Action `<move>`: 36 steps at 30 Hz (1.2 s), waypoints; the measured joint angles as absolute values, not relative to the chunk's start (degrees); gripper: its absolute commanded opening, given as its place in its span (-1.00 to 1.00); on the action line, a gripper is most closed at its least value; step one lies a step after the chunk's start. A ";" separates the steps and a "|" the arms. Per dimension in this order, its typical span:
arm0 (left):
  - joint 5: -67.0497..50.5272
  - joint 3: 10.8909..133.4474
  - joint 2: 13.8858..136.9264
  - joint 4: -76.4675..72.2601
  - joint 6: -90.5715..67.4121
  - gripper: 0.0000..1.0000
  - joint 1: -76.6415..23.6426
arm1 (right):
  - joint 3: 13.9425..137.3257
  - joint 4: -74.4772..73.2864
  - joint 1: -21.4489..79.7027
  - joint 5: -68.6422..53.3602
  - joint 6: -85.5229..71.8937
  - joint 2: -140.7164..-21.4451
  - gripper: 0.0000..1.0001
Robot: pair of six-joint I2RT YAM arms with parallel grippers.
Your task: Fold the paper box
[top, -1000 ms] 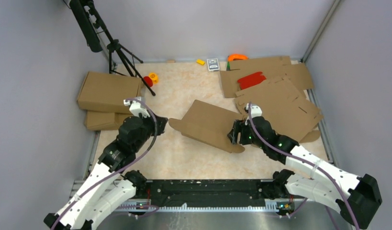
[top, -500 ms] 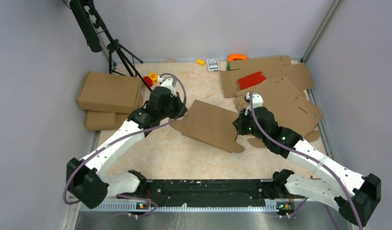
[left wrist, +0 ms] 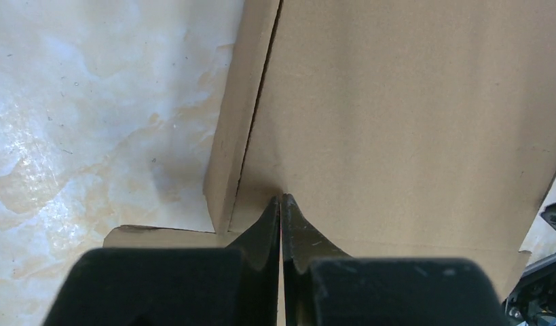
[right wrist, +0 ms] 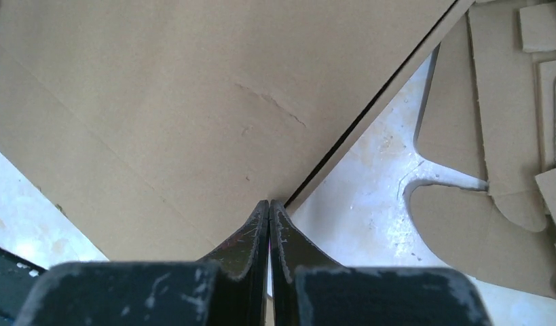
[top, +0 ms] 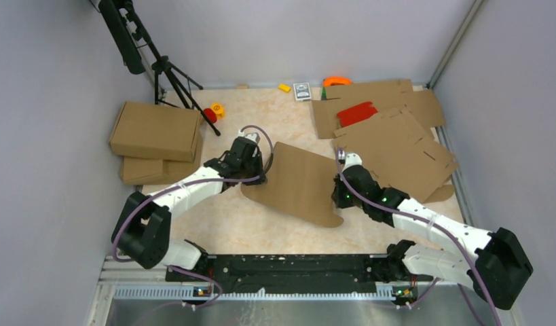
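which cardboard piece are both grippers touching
The paper box mid-table, with the left gripper and right gripper at its edges; the folded boxes and flat sheets lie untouched.

You are in a robot lab. Plain grey walls [top: 51,170] box in your table [top: 261,224], a black tripod [top: 168,71] stands in the back corner, and metal rails [top: 455,42] run along the edges.

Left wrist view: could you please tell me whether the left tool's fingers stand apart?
No, the left tool has its two fingers pressed together with no gap, their tips pointing at the paper box.
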State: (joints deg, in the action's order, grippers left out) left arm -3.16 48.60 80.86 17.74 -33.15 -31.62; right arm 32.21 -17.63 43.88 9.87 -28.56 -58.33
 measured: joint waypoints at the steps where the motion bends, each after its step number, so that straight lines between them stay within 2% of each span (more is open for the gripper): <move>1: -3.14 48.62 80.77 17.58 -33.12 -1.00 -31.59 | 32.64 -18.04 43.88 9.80 -28.38 -58.35 -1.00; 9: -3.18 50.09 77.71 19.84 -31.55 -1.00 -31.59 | 41.91 -20.01 43.88 10.15 -25.47 -57.74 -1.00; 17: -2.52 49.52 73.89 19.97 -31.24 -1.00 -31.59 | 37.76 -19.81 43.88 9.56 -27.27 -58.41 -1.00; 25: -2.42 43.79 59.42 25.15 -30.48 -1.00 -31.59 | 38.52 -23.03 41.47 6.92 -23.86 -58.54 -1.00; 26: -3.16 43.64 58.00 25.93 -30.74 -1.00 -31.59 | 40.18 -24.01 39.20 4.75 -23.00 -59.44 -0.94; 28: -5.69 42.70 55.75 26.76 -31.66 -1.00 -31.59 | 44.03 -24.64 34.30 1.37 -21.47 -62.30 -0.31; 30: -8.71 41.17 54.57 27.24 -32.82 -1.00 -31.68 | 47.94 -24.53 30.52 -1.87 -19.64 -66.00 0.08; 32: -12.08 39.00 54.26 27.46 -34.37 -1.00 -32.16 | 50.48 -23.97 28.60 -3.73 -18.22 -69.23 0.16; 36: -16.05 34.37 54.19 27.49 -37.17 -1.00 -35.57 | 55.20 -22.61 26.68 -7.60 -15.49 -77.28 0.19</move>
